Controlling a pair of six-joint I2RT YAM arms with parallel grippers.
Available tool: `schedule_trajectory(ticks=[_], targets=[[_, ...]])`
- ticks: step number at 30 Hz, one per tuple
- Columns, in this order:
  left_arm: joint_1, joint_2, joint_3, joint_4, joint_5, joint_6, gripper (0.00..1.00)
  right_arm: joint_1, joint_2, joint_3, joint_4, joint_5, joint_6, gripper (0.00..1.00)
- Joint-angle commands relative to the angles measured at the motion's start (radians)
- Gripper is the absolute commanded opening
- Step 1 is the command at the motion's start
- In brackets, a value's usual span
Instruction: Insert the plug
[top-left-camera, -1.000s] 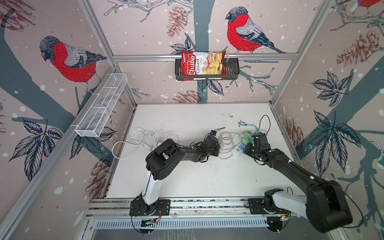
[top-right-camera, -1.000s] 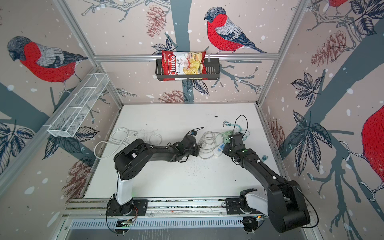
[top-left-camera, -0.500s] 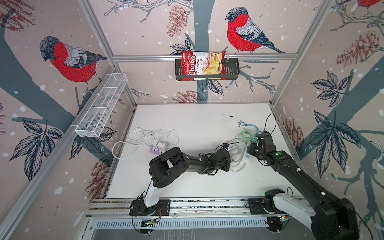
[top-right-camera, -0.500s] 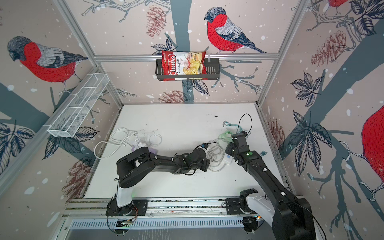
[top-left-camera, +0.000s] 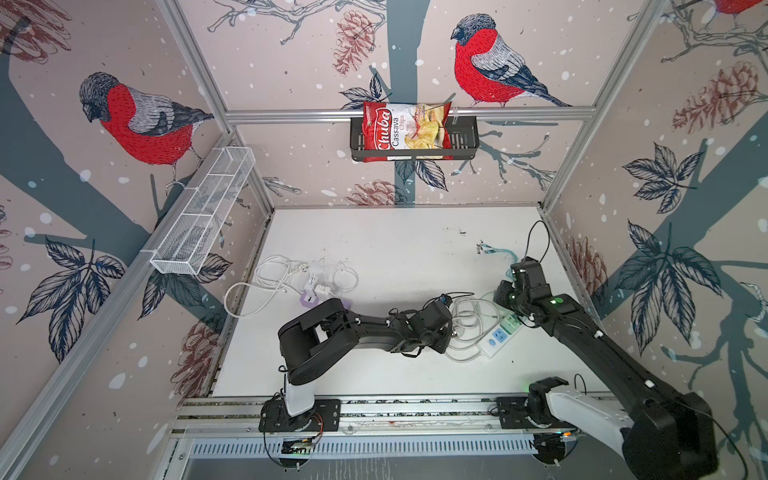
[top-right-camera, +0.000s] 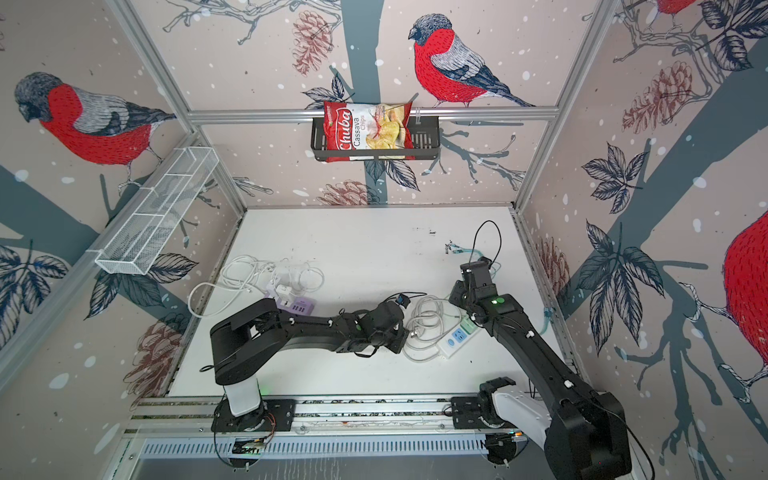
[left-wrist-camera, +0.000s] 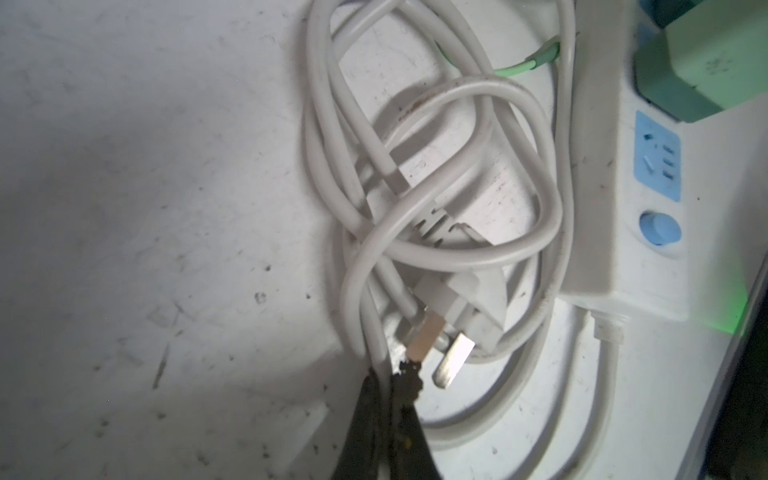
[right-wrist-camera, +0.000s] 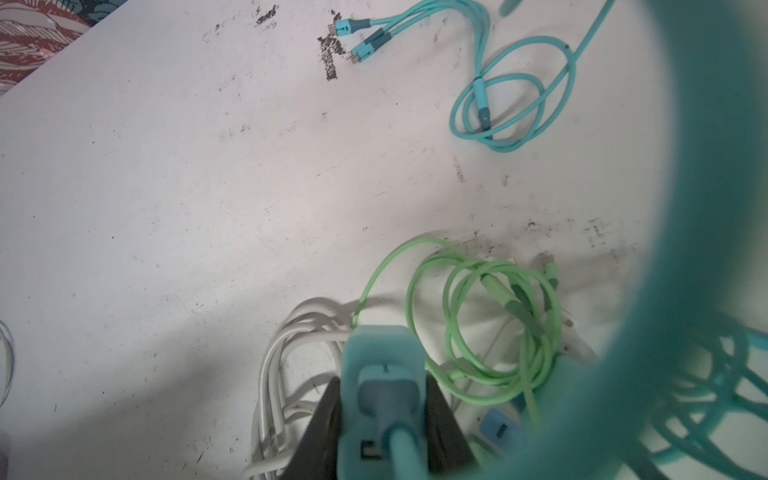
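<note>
White, scuffed worktop carries everything. The right arm reaches in over the white power strip. This strip lies flat with its long axis on a diagonal, one end toward the robot's base and the end bearing a green adapter toward the right wall. Beside the strip sprawls its coiled white cord. The left gripper sits low at the coil's edge, jaws pressed together. Its tips are right at the cord and the prongs of the white plug; whether they trap anything cannot be told. The right gripper pinches a teal adapter by its two flat sides, with a teal cable plugged into it. In both top views this gripper hangs just past the strip's green-adapter end, so the free blue socket, next to the green adapter, lies back toward the base from the held adapter. The right arm is nearer and holds the piece. I judge that the adapter's prongs, hidden here, must face down onto that socket and be squared to the strip's axis.
</note>
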Motion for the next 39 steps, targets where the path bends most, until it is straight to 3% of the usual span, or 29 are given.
schedule_trajectory(ticks=[1, 9, 15, 21, 26, 39], targets=[[-0.004, 0.017, 0.005, -0.085, -0.001, 0.046, 0.07, 0.031, 0.02, 0.02, -0.023, 0.047, 0.032, 0.08], [-0.004, -0.004, 0.004, -0.049, 0.013, 0.07, 0.25, 0.092, 0.01, -0.01, -0.026, 0.097, 0.127, 0.08], [-0.004, -0.005, 0.041, -0.046, 0.019, 0.097, 0.29, 0.153, -0.003, 0.022, -0.078, 0.156, 0.184, 0.07], [-0.004, -0.023, 0.033, 0.004, 0.061, 0.105, 0.38, 0.222, -0.109, 0.038, -0.174, 0.214, 0.279, 0.07], [-0.002, -0.052, 0.019, 0.04, 0.03, 0.098, 0.44, 0.33, -0.198, 0.021, -0.306, 0.267, 0.413, 0.07], [0.017, -0.114, 0.014, 0.065, -0.027, 0.115, 0.44, 0.552, -0.28, -0.035, -0.519, 0.312, 0.733, 0.07]])
